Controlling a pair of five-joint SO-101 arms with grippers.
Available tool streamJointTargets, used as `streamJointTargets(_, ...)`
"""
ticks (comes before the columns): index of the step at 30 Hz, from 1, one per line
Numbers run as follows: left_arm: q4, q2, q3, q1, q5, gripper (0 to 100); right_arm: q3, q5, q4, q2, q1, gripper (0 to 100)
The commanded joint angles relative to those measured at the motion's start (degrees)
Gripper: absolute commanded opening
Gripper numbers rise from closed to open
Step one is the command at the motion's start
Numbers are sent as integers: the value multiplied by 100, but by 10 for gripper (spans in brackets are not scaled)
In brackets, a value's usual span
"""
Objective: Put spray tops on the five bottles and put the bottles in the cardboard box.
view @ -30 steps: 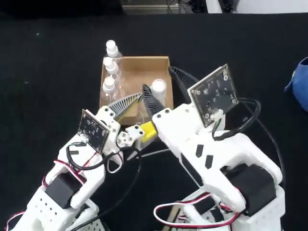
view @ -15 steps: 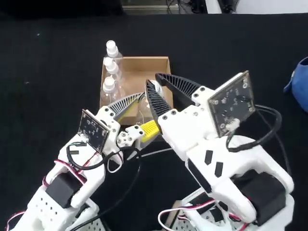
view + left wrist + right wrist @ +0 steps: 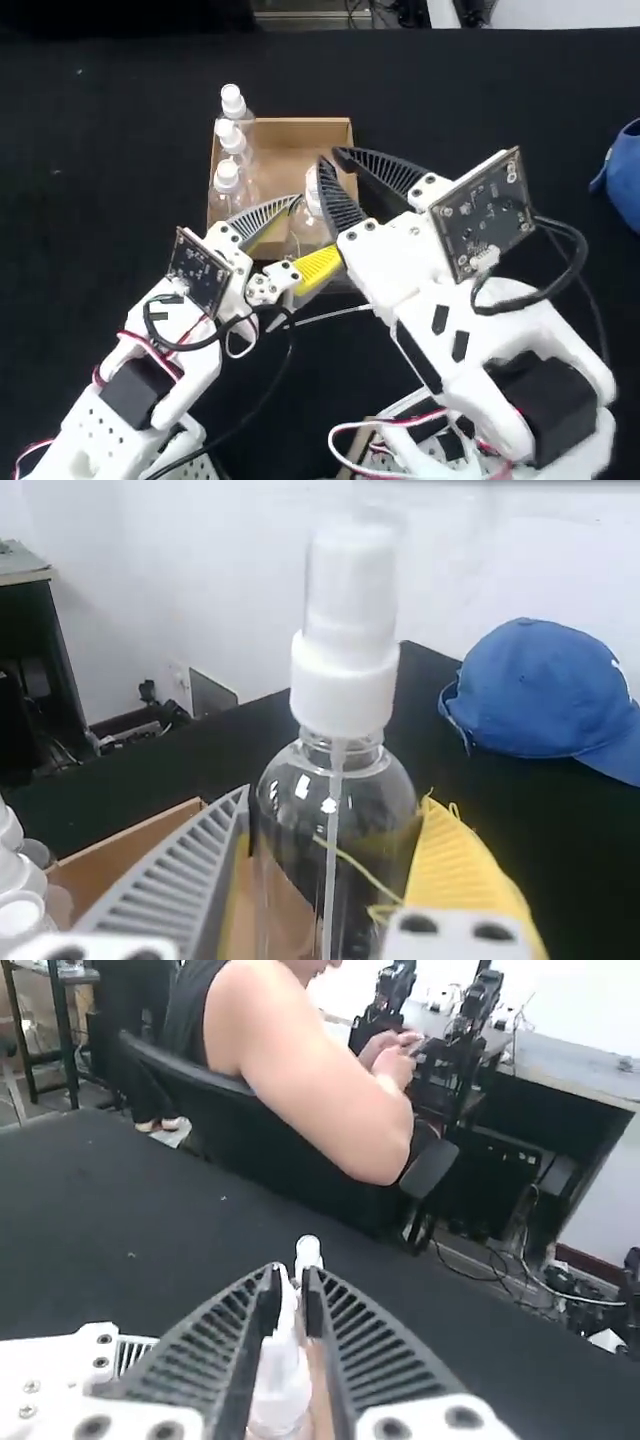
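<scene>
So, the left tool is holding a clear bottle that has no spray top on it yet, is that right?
Not quite. The clear bottle in the left tool already has a white spray top on its neck, as the left wrist view shows; the left tool does hold it.

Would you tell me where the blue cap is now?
The blue cap lies on the black table at the high view's right edge, far right of the cardboard box.
</scene>
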Motion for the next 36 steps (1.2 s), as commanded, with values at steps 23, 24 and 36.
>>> streamJointTargets(23,-2040,4466,-2440,31,44,30,646,9,229,-1024,4484,12)
streamJointTargets(24,-2040,4695,-2580,22,44,30,919,9,97,-1024,4747,12)
streamJointTargets(36,-4018,6444,-2677,-400,53,30,4040,-9,-1442,-1024,5890,11)
